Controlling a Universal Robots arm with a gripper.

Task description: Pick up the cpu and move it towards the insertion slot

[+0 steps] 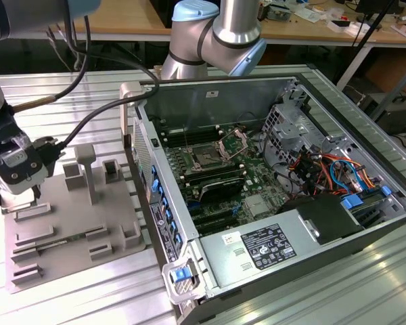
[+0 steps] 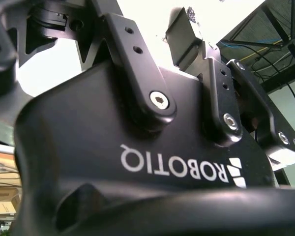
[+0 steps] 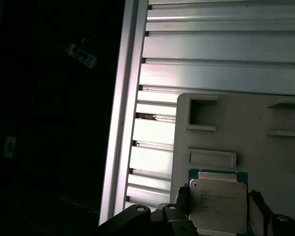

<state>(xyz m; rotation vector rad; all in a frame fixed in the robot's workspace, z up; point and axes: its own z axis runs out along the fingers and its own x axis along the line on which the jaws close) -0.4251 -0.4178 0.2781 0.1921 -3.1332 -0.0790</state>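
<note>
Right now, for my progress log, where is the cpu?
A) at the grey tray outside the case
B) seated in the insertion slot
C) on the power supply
A: the first wrist view shows the cpu against the grey tray, and the exterior view has the tool at that tray, apart from the insertion slot.

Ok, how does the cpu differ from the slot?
The cpu has a pale silvery top; the slot has a dark centre in a metal frame. The cpu is at the grey tray, outside the case; the slot sits inside the case. Both are square.
</note>
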